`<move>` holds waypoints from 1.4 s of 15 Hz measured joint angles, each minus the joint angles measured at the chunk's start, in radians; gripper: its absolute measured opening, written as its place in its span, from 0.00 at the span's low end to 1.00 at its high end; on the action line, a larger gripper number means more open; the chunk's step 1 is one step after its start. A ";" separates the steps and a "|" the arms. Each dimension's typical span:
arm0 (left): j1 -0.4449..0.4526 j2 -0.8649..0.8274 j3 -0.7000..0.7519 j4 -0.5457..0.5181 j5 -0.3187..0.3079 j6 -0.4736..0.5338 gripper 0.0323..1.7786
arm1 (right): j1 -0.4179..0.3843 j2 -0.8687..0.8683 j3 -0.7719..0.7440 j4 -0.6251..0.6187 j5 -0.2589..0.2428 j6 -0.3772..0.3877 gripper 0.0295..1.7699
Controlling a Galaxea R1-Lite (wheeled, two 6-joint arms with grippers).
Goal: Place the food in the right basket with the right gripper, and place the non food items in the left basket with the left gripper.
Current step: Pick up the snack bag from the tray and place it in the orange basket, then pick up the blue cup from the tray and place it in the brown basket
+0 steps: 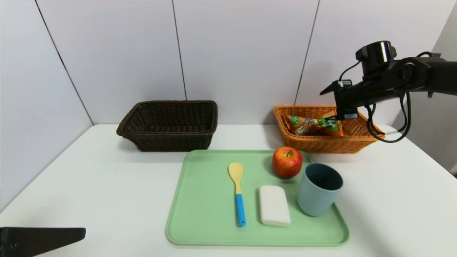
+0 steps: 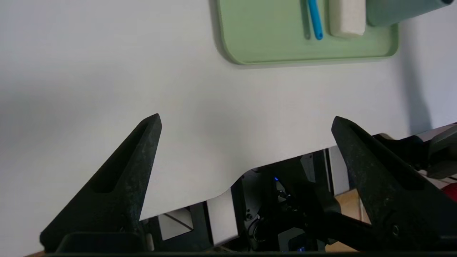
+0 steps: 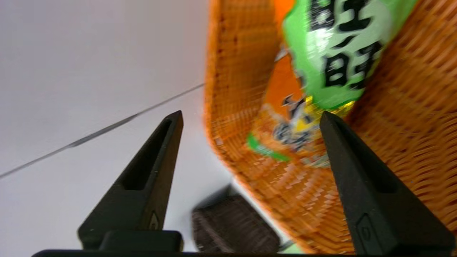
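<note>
Holding fingers [image 3: 375, 185] apart and empty on the right gripper [image 3: 251, 112], above the orange wicker basket [image 1: 321, 144]. Probably finishing the release of the snack packets [image 1: 330, 125], lying inside. Next, likely needing to clear the rim, then lower to the red apple [image 1: 287, 162] on the green tray [image 1: 203, 200], minding the blue-gray cup [image 1: 316, 200] close beside. Moving the left gripper [image 2: 246, 116], fingers wide, over open counter [image 1: 107, 185] near the tray.
</note>
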 joint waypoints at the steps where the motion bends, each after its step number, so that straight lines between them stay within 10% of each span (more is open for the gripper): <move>1: 0.000 0.001 0.010 -0.055 -0.008 -0.016 0.95 | 0.006 -0.019 -0.001 -0.002 0.002 0.000 0.78; 7: 0.000 0.053 0.092 -0.329 0.068 -0.020 0.95 | 0.065 -0.153 -0.001 0.152 0.000 -0.221 0.88; 11: -0.005 0.081 -0.014 -0.121 0.076 0.016 0.95 | 0.083 -0.231 0.000 0.271 -0.040 -0.525 0.91; 15: -0.051 0.119 -0.147 0.122 0.076 0.143 0.95 | 0.138 -0.333 0.026 0.313 -0.241 -0.829 0.93; 21: -0.154 0.223 0.160 -0.482 -0.031 0.244 0.95 | 0.222 -0.570 0.236 0.217 -0.287 -0.930 0.95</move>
